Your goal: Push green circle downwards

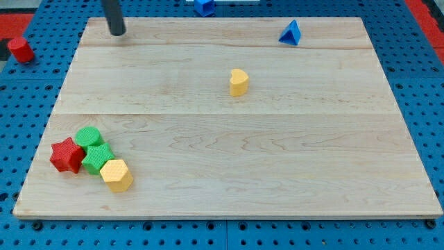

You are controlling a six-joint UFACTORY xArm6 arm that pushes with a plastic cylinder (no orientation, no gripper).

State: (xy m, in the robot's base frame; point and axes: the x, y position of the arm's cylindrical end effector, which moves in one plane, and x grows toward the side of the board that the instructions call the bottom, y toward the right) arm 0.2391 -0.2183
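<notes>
The green circle (88,136) lies near the board's lower left, at the top of a tight cluster. It touches a red star (66,155) on its lower left and a second green block (97,158) just below it. A yellow hexagon (116,174) sits at the cluster's lower right. My tip (117,31) is at the board's upper left, far above the green circle and apart from every block.
A yellow block (238,81) stands near the board's upper middle. A blue triangle (291,32) is at the upper right. A red block (21,50) lies off the board at the left, and a blue block (204,6) off the top edge.
</notes>
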